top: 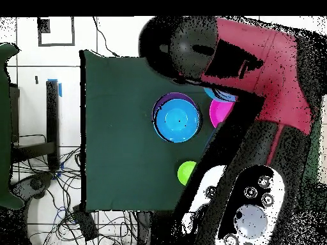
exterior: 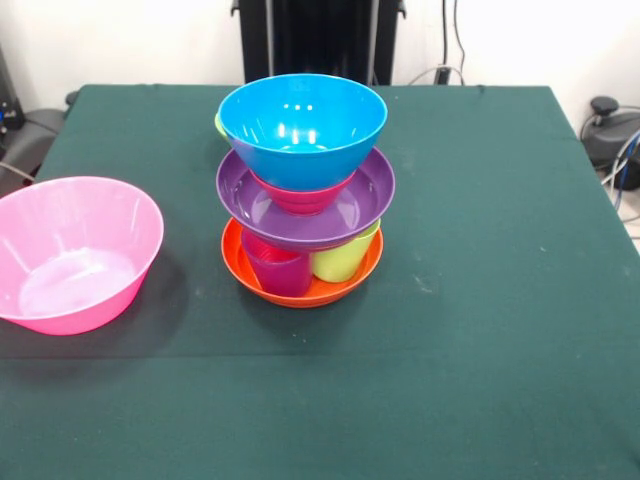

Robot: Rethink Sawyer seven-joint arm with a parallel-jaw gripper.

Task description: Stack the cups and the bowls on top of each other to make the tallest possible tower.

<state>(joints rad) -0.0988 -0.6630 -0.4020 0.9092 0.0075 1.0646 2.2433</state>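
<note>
The tower stands mid-table. An orange bowl (exterior: 300,288) is its base, with a purple cup (exterior: 278,270) and a lime green cup (exterior: 343,260) upright in it. A purple bowl (exterior: 350,210) rests on the cups, a small red bowl (exterior: 300,196) sits in it, and a blue bowl (exterior: 302,125) tops it. From overhead only the blue bowl (top: 177,119) and the purple rim (top: 158,108) show. A big pink bowl (exterior: 75,250) stands alone at the left and also shows in the overhead view (top: 220,112). The gripper shows in neither view.
A small green bowl (top: 186,172) sits on the table between the tower and the robot, peeking out behind the blue bowl (exterior: 219,125). The red and black arm (top: 255,70) hangs over the pink bowl's side. A light blue sliver (top: 216,96) shows at the arm's edge.
</note>
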